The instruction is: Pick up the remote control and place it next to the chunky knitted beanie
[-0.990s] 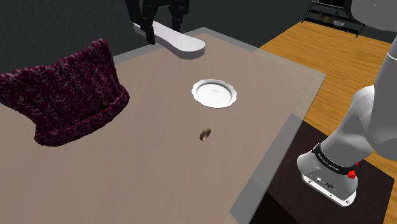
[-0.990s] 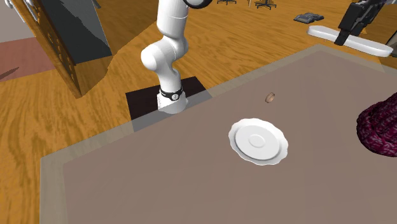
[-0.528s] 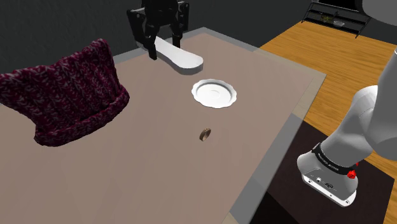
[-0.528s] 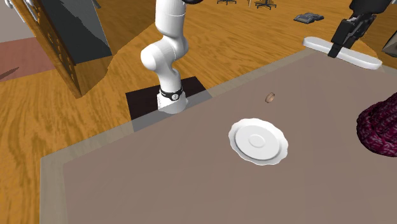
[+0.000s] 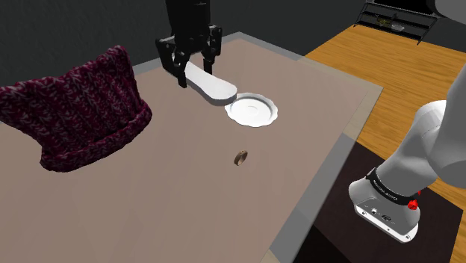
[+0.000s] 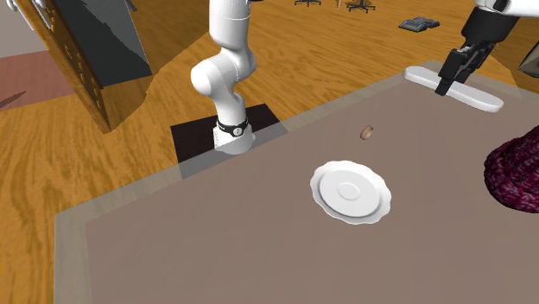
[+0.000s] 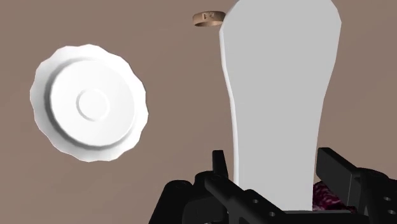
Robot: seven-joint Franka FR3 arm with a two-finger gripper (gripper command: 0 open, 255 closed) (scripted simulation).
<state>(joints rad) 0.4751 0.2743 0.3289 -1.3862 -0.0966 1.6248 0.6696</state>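
Note:
The remote control [image 5: 211, 84] [image 6: 453, 86] [image 7: 278, 95] is a long, plain white slab, held level a little above the table. My black gripper [image 5: 192, 63] [image 6: 453, 71] [image 7: 273, 181] is shut on its end, one finger on each long side. The chunky knitted beanie [image 5: 78, 108] [image 6: 515, 169] is dark maroon and lies on the table at the shoulder view's left, well apart from the remote. A sliver of the beanie [image 7: 327, 195] shows beside a finger in the wrist view.
A white scalloped plate [image 5: 252, 109] [image 6: 350, 191] [image 7: 89, 102] lies just beside the remote's free end. A small brown ring [image 5: 241, 157] [image 6: 366, 132] [image 7: 208, 19] sits nearer the stand. The table edge [image 5: 328, 161] runs by the robot's base [image 5: 388, 198]; wooden floor lies beyond.
The gripper has come almost straight down with the remote in it. Plate, ring and beanie have not moved.

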